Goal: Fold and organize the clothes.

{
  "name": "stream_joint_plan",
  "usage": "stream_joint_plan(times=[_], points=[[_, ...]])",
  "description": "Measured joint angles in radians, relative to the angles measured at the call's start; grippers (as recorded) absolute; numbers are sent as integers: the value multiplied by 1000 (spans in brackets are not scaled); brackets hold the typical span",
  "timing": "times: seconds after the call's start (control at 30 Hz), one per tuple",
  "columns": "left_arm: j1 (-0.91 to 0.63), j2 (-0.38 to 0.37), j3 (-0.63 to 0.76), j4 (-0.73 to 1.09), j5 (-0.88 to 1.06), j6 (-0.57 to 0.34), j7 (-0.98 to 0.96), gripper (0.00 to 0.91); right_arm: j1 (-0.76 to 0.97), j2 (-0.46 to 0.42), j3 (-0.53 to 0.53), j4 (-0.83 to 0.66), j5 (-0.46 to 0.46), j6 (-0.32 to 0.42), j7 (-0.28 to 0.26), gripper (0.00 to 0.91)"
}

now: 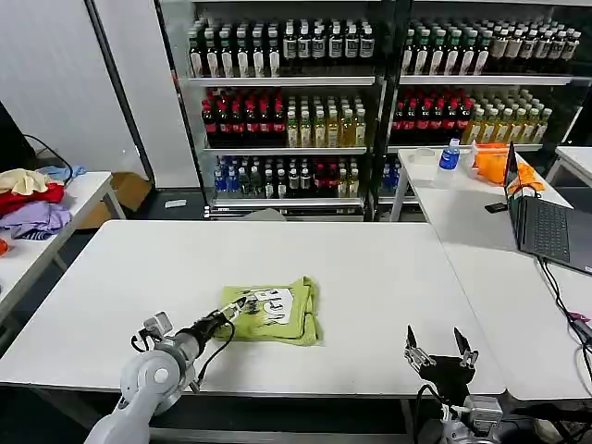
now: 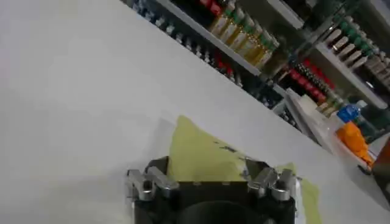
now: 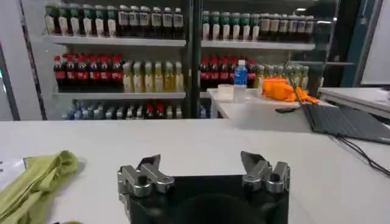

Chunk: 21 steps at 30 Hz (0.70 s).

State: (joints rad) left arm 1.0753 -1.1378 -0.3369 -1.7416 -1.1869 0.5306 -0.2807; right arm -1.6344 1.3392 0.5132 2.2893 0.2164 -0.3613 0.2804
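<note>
Head view first: left arm reaches in from the near left edge, stretched low and forward across the white table point(image 1: 139, 268), with the left gripper point(image 1: 242, 303) right at the near-left edge of the lime t-shirt point(image 1: 275, 313). Can't really tell from here how far its fingers are apart or whether they've got cloth between them. One shirt, lying as a folded bundle near the table's front middle, white printed patch facing up. Right gripper point(image 1: 441, 356) sits at the near right edge of the table, pointing up, fingers spread wide with nothing between them, well apart from the shirt. One laptop point(image 1: 546, 222) is on the table to the right, one blue bottle point(image 1: 450, 154) and one orange cloth point(image 1: 495, 162) behind it. One heap of red, purple and cream garments point(image 1: 32, 203) sits on the side table at far left.

Left wrist view: left gripper point(image 2: 210, 182) is low over the table, its two fingers apart, and the lime t-shirt point(image 2: 201, 155) lies just ahead of and between them. Whether they actually pinch the fabric, can't tell.

Right wrist view: right gripper point(image 3: 204, 176) is level above the table, both fingers wide apart, holding nothing. A bit of the lime t-shirt point(image 3: 36, 179) shows off to one side, not touching it.
</note>
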Motion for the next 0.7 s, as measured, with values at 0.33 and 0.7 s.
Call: stream_joint_plan(times=[0.33, 0.7], points=[[-5, -47, -13, 46, -23, -25, 25, 20, -19, 12, -3, 22, -10, -3, 0, 907], [4, -82, -40, 56, -97, -35, 31, 20, -36, 6, 12, 52, -2, -15, 0, 907]])
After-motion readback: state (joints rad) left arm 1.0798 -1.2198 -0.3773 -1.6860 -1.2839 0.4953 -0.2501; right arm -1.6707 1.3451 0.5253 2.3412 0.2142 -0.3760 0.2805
